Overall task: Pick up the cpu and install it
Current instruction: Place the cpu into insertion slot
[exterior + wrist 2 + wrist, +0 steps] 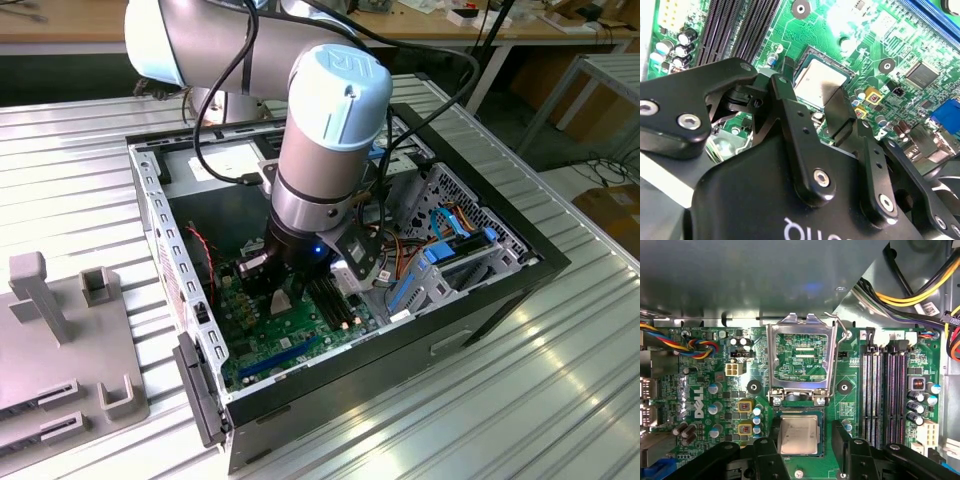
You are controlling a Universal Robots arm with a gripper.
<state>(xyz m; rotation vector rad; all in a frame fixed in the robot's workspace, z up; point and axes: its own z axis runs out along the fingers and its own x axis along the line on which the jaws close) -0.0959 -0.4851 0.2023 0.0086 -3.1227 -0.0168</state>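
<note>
Cpu [798, 436] lies flat in its socket [800, 411] on the green board [850, 405]; we judge it light, stiff and fragile, best taken by opposite edges. Our gripper [802, 437], fingers [845, 452] spread, straddles it.

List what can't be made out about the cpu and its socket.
A corner of the cpu: second wrist view, covered by a claw finger.
Contacts of the socket: first wrist view, under the cpu itself.
The green board behind the socket: exterior view, blocked by the arm's wrist.
Whether the cpu lies fully flat: neither wrist view settles it.
</note>
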